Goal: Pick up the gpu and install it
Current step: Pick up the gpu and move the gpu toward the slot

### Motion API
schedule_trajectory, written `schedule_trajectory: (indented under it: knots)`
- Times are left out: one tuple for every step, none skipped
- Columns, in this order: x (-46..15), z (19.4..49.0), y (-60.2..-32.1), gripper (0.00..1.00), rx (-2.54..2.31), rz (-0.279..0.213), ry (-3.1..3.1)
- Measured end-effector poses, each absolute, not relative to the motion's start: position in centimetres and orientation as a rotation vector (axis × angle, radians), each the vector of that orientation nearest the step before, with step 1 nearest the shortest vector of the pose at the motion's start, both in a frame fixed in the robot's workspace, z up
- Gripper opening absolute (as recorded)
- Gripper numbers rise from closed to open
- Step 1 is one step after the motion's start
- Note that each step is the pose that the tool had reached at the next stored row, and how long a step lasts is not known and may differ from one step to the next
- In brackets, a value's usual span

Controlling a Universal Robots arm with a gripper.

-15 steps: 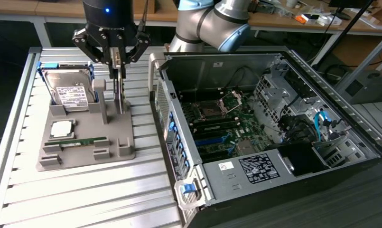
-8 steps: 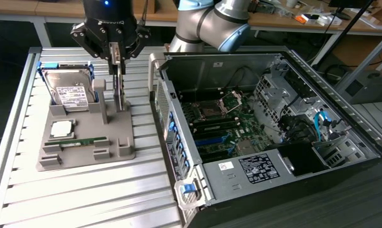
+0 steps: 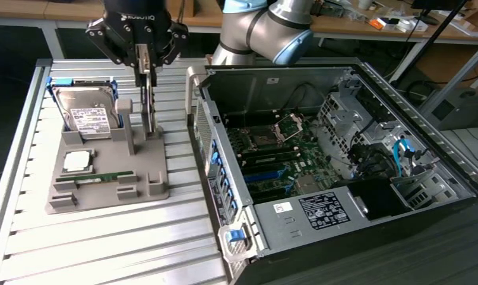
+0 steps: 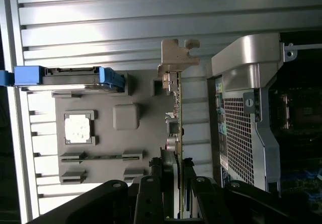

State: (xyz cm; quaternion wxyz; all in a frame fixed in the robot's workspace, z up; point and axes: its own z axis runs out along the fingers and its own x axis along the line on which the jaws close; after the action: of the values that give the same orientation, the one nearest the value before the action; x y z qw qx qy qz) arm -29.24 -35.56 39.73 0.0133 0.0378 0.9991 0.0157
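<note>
My gripper (image 3: 144,67) looks clamped on the gpu (image 4: 177,114) edgewise — the grey holder (image 3: 104,191) props it upright for just that.

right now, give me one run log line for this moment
gripper shut on gpu | gpu upright in grey fixture | pc case open | gpu not installed

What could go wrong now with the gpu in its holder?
1. The gripper is at the thin top edge of the gpu, which stands upright in the holder; it may tilt or jam if lifted askew.
2. The case wall is close beside it; the bracket could catch there.
</note>
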Motion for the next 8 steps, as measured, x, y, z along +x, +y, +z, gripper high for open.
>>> schedule_trajectory:
  knots:
    - [-29.2, 39.9, -35.6, 0.27, 0.118, 0.049, 3.112]
    - [-29.2, 40.1, -35.6, 0.27, 0.118, 0.049, 3.112]
    - [-29.2, 40.2, -35.6, 0.27, 0.118, 0.049, 3.112]
    - [-29.2, 40.3, -35.6, 0.27, 0.118, 0.049, 3.112]
    - [-29.2, 40.5, -35.6, 0.27, 0.118, 0.049, 3.112]
    - [-29.2, 40.6, -35.6, 0.27, 0.118, 0.049, 3.112]
    - [-29.2, 40.8, -35.6, 0.27, 0.118, 0.049, 3.112]
    - [-29.2, 41.0, -35.6, 0.27, 0.118, 0.049, 3.112]
